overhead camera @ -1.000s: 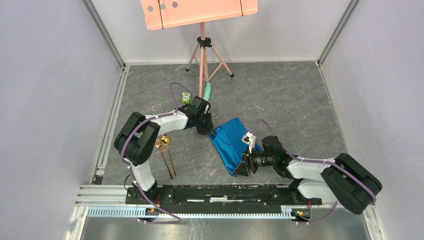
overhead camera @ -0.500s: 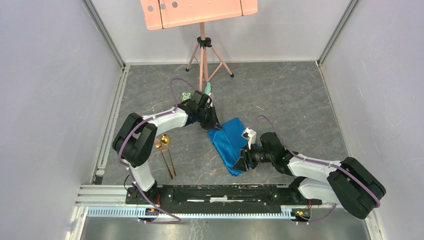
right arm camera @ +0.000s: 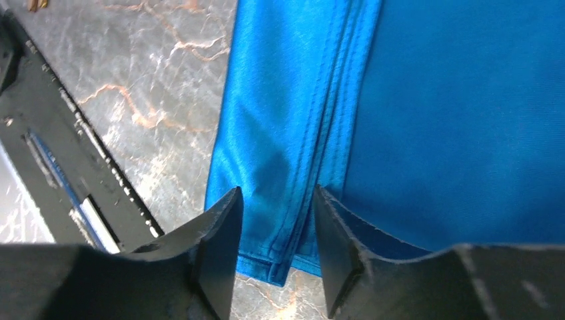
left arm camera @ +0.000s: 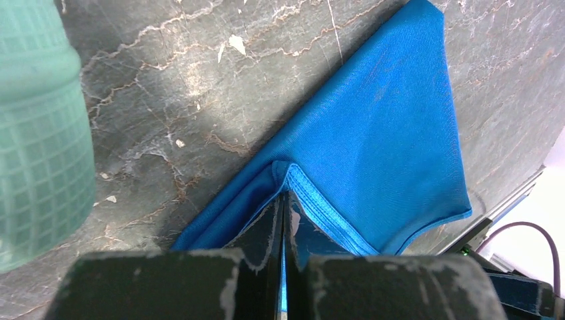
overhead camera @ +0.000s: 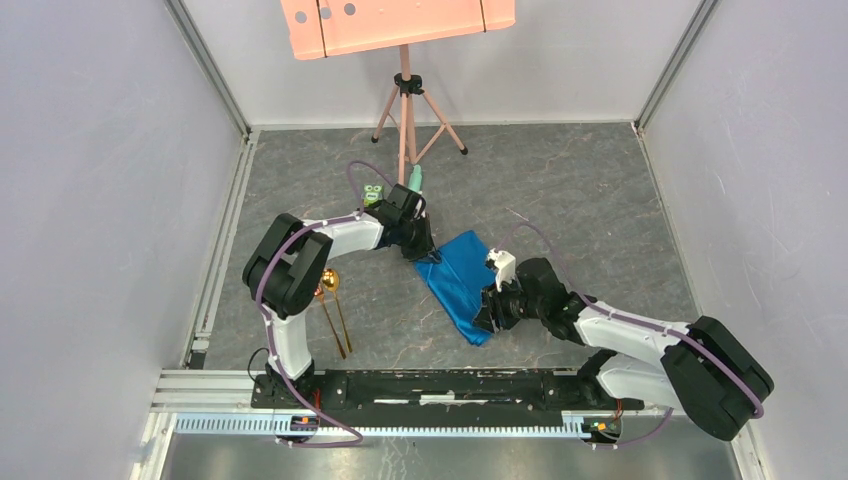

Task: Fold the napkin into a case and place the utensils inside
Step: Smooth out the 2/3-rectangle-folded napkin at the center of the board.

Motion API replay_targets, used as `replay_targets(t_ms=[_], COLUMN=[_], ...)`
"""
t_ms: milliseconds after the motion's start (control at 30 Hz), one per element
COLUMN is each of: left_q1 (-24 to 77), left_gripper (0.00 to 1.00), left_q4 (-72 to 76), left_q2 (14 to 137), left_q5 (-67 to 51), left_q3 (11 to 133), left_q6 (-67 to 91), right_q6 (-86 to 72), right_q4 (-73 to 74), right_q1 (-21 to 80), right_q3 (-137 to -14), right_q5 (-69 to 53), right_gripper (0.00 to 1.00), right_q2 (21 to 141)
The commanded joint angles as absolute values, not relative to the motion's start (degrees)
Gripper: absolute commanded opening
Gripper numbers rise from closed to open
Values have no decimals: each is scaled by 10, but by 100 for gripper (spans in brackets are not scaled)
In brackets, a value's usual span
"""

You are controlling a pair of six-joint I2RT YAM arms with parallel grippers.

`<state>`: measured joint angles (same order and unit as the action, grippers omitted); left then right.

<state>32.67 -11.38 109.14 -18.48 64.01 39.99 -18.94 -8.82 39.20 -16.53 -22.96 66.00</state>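
Observation:
The bright blue napkin (overhead camera: pixel 462 285) lies folded in a slanted strip on the grey floor, between both arms. My left gripper (overhead camera: pixel 424 250) is shut on the napkin's far left corner; in the left wrist view the hem (left arm camera: pixel 313 200) is pinched between the closed jaws (left arm camera: pixel 283 200). My right gripper (overhead camera: pixel 487 318) is open over the napkin's near end; in the right wrist view its fingers (right arm camera: pixel 220 233) straddle the folded hem (right arm camera: pixel 293 200). The gold fork and spoon (overhead camera: pixel 332 305) lie side by side to the left, partly hidden by the left arm.
A pale green tube (overhead camera: pixel 414 180) and a small green toy (overhead camera: pixel 373 193) sit behind the left gripper; the tube also shows in the left wrist view (left arm camera: pixel 40 127). A pink tripod (overhead camera: pixel 405 110) stands at the back. A black rail (overhead camera: pixel 440 385) runs along the near edge.
The left gripper has pulled the napkin's far corner outward, and the right gripper has shifted up along the near end. The napkin now lies flatter and narrower.

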Motion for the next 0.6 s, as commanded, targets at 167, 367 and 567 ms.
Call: replay_targets(t_ms=[167,367,567], left_q1=[324,335,344], left_gripper=[4,17,35], left_q4=[-111,-124,-128], left_q2=[1093,1061,1010], left_q5=[-164,-179,-211], left_q3=[655,668,676], left_q6=[382,375,375], right_q6=[-149,-156,-191], right_q4=[15,18,-23], right_q1=[402,402,410], right_q3=[-256,-265,-230], right_q5=[-128,-85,-85], right_gripper=[43,43,38], right_q2=[637,651,656])
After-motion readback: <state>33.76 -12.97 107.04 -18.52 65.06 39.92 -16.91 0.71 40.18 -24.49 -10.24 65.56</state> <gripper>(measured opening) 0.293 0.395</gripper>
